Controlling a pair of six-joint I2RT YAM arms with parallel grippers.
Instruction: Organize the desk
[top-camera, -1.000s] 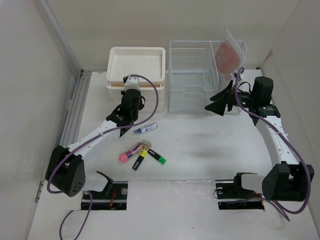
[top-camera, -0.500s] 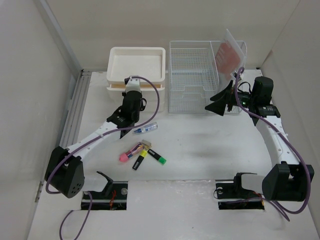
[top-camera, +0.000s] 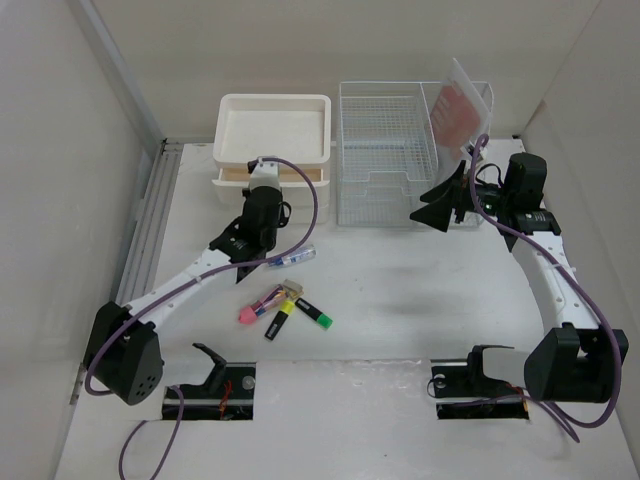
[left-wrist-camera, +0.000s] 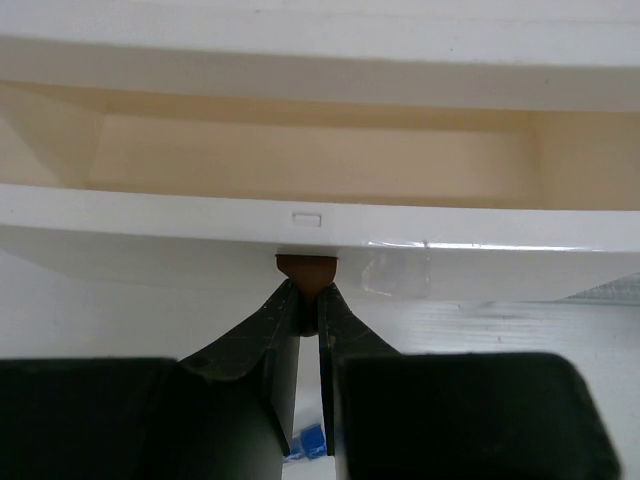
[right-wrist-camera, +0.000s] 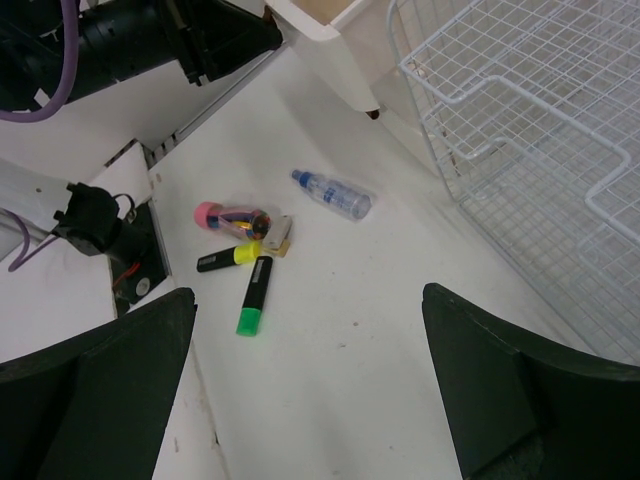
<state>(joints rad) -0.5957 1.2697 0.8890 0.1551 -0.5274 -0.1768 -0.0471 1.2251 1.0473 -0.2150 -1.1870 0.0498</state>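
The white desk (top-camera: 400, 290) holds a clear bottle with a blue cap (top-camera: 292, 257), a pink-capped tube (top-camera: 258, 307), a yellow highlighter (top-camera: 278, 322), a green highlighter (top-camera: 314, 313) and a small beige block (top-camera: 291, 290). My left gripper (left-wrist-camera: 308, 292) is shut on the brown handle (left-wrist-camera: 306, 268) of the white drawer unit's (top-camera: 275, 135) top drawer (left-wrist-camera: 300, 160), which stands partly open and empty. My right gripper (top-camera: 438, 203) is open and empty, held above the desk in front of the wire rack (top-camera: 385, 150). In the right wrist view, the gripper (right-wrist-camera: 308, 295) looks down on the bottle (right-wrist-camera: 333, 195) and highlighters (right-wrist-camera: 252, 296).
The white wire-mesh rack (right-wrist-camera: 540, 130) stands at the back, right of the drawer unit, with a pinkish translucent folder (top-camera: 460, 105) leaning in its right part. Beige walls close in the sides. A metal rail (top-camera: 150, 220) runs along the left edge.
My left gripper has drawn back toward the near side with the handle, and the top drawer has slid out a little. The right arm has not moved.
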